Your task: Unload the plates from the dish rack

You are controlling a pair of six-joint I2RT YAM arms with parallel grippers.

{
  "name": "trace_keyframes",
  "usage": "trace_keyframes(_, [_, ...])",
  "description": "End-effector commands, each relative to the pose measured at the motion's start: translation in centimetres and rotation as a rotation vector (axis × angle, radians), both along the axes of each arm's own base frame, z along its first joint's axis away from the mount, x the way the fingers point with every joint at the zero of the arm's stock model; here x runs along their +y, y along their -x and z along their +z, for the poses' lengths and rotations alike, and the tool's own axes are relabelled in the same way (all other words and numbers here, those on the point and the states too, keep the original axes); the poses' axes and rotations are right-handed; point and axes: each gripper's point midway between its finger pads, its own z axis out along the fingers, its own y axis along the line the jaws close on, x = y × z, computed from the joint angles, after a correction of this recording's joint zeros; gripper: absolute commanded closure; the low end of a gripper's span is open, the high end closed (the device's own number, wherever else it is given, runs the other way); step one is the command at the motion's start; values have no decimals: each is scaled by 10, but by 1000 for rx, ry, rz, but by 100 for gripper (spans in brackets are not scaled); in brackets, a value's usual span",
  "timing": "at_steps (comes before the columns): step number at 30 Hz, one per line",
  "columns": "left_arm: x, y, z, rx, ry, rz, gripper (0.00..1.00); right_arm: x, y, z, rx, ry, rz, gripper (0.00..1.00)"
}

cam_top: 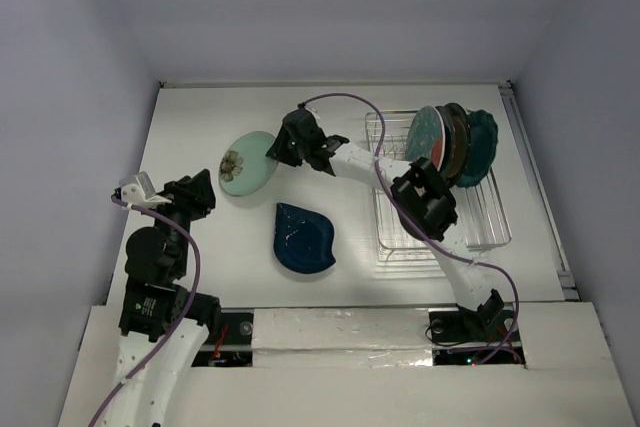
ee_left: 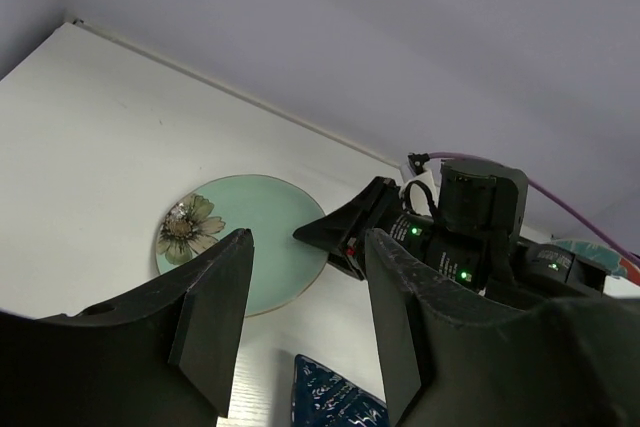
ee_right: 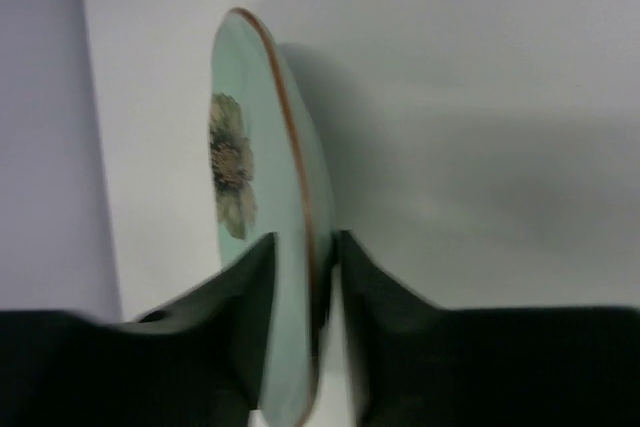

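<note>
The mint-green plate [cam_top: 240, 165], tilted at ten o'clock for unloading, is straddled by the right tool [cam_top: 272, 152], whose grip cannot be told.

The white table [cam_top: 200, 127] was viewed from above, behind the arm bases [cam_top: 152, 315]. The left wrist view was aimed low across it; the right was held close to the round mint-green flowered plate [cam_top: 245, 162], shared by all three.

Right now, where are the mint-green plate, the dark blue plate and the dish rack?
mint-green plate [cam_top: 247, 162]: top view, middle of its face.
dark blue plate [cam_top: 305, 239]: top view, its middle.
dish rack [cam_top: 490, 217]: top view, bare right-hand wires.
</note>
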Motion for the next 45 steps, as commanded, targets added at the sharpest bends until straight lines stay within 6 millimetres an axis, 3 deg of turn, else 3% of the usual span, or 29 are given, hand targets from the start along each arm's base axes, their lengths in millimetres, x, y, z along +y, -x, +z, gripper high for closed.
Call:
trace_keyframes(1, [-2,-2,4,-20,6,-9,55,16,-5,50,-89,-155,6,56])
trace_keyframes(4, [-2,-1,3,-20,6,-9,55,8,2,30,-45,-103,7,33])
trace_keyframes(7, [-2,0,5,-26,8,-9,55,1,8,20,-28,-55,20,18])
trace_keyframes(8, [-2,0,5,-26,8,-9,55,-3,10,12,-20,-35,14,15])
trace_keyframes(14, [-1,3,8,-38,12,-10,54,-25,11,18,-49,78,-4,0])
trace_keyframes(18, [-1,3,8,-38,12,-10,54,-69,10,40,-124,281,-58,0])
trace_keyframes(19, [-1,3,9,-39,12,-10,53,-79,12,67,-166,289,-72,0])
trace_keyframes(21, [-1,3,8,-38,10,-9,53,-111,13,90,-233,391,-120,6])
trace_keyframes(22, [-1,3,8,-39,9,-9,53,-138,18,115,-267,407,-163,32])
trace_keyframes(24, [-1,3,8,-39,11,-9,53,-178,26,135,-319,489,-226,72])
trace_keyframes(25, [-1,4,9,-41,11,-9,53,-206,33,124,-303,553,-248,100])
trace_keyframes(26, [-1,4,9,-42,11,-9,53,-230,44,155,-343,539,-292,100])
trace_keyframes(28, [-1,4,9,-45,14,-10,53,-275,54,159,-345,603,-335,100])
trace_keyframes(29, [-1,4,9,-45,14,-10,53,-295,64,145,-318,646,-335,100])
trace_keyframes(30, [-1,4,10,-47,14,-10,53,-322,74,161,-330,646,-372,100])
trace_keyframes(32, [-1,4,9,-47,12,-9,53,-349,89,156,-315,680,-396,100])
trace_keyframes(35, [-1,4,10,-50,13,-9,53,-388,104,174,-331,684,-466,100])
trace_keyframes(38, [-1,4,10,-50,12,-9,53,-410,109,168,-292,722,-463,88])
trace_keyframes(39, [-1,4,10,-50,12,-9,53,-416,110,167,-284,744,-469,79])
trace_keyframes(40, [-1,4,11,-51,13,-9,53,-420,110,165,-275,756,-470,64])
trace_keyframes(43, [-1,5,11,-53,12,-9,53,-420,105,157,-262,751,-432,53])
trace_keyframes(45, [-1,4,11,-53,12,-9,53,-425,100,151,-245,758,-432,52])
